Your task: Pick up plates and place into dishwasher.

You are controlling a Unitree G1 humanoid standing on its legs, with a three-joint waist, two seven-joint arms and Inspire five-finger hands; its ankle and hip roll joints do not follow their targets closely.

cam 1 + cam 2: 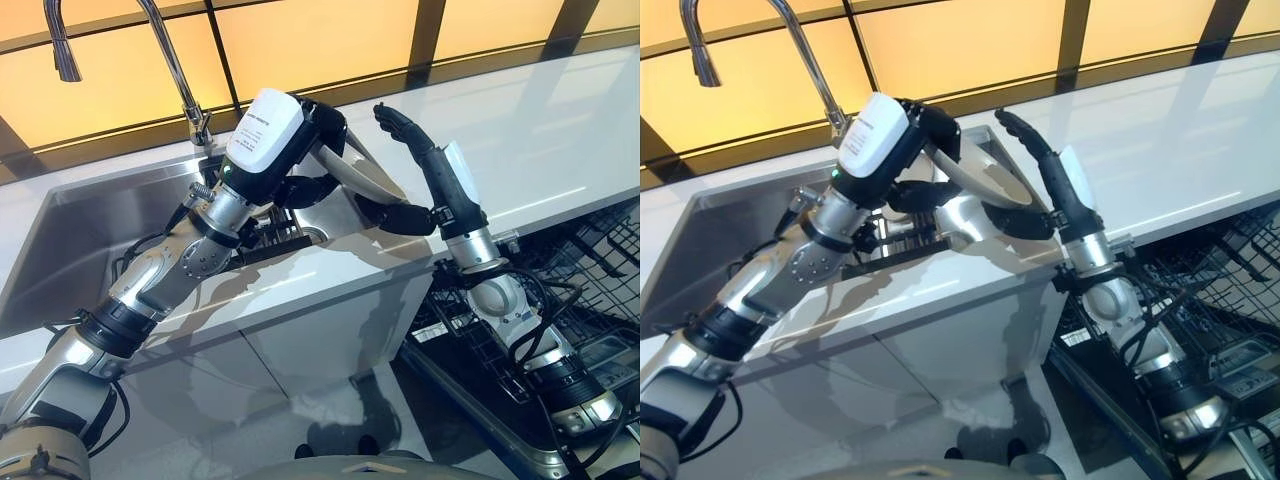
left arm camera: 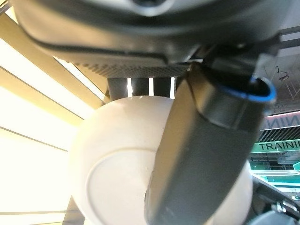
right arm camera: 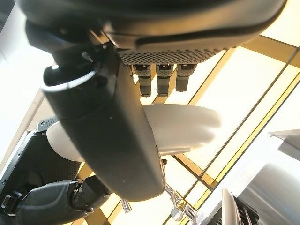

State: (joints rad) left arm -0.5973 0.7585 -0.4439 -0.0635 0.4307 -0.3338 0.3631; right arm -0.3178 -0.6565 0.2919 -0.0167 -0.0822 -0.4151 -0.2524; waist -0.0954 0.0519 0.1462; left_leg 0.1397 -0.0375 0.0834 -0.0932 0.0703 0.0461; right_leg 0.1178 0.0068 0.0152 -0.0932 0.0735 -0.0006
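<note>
Left robot hand (image 1: 300, 135) is up over the sink (image 1: 90, 225), fingers and thumb curled round a pale plate (image 1: 985, 185); the plate hangs tilted in the air above the sink's right end, clear of the surface (image 1: 560, 130). Right robot hand (image 1: 425, 160) stands just beside the plate's right rim, fingers straight and pointing up toward the back edge of the surface, thumb reaching in under the plate; whether it touches cannot be told from the head views.

Left wrist view: plate underside with its round foot ring, thumb laid across it, fingertips over the far rim. Right wrist view: the same plate edge-on past the relaxed fingers (image 3: 159, 77), with the left robot hand dark behind it and the tap (image 1: 165, 50) small below.

Head views add the dishwasher rack (image 1: 590, 260), pulled out below the surface's front right edge, well apart from the plate.

White cover on the left wrist carries small print, too fine to read.
</note>
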